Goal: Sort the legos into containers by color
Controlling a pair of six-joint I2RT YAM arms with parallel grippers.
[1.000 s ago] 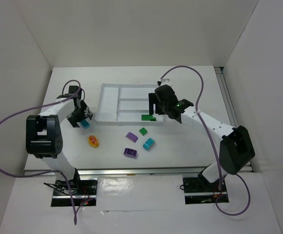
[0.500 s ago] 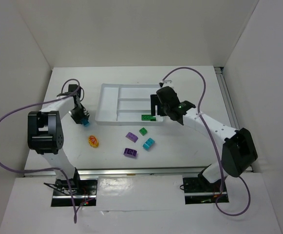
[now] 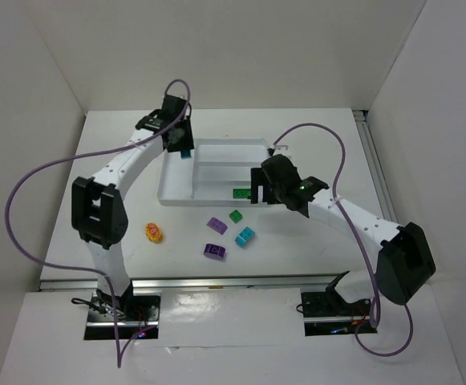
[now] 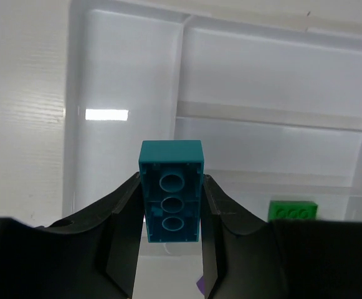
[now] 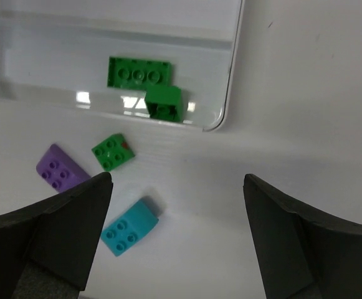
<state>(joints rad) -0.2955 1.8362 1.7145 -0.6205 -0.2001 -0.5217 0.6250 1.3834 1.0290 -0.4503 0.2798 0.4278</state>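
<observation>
My left gripper (image 3: pixel 183 146) is shut on a cyan lego (image 4: pixel 171 199), seen from its hollow underside, above the far left part of the white tray (image 3: pixel 176 196). The narrow left container (image 4: pixel 121 81) lies below it. My right gripper (image 5: pixel 177 180) is open over the table beside the tray's near right corner (image 5: pixel 229 93), holding nothing. Two green legos (image 5: pixel 139 72) lie in the nearest long container. On the table lie a green lego (image 5: pixel 113 151), a cyan one (image 5: pixel 131 227), two purple ones (image 3: pixel 216 224) and an orange-yellow piece (image 3: pixel 154 233).
White walls enclose the table on the left, right and back. A metal rail (image 3: pixel 373 160) runs along the right side. Purple cables (image 3: pixel 24 192) loop from both arms.
The left gripper closed on the cyan lego on the table left of the tray and carried it up over the tray's far left. The right gripper's jaws widened.
</observation>
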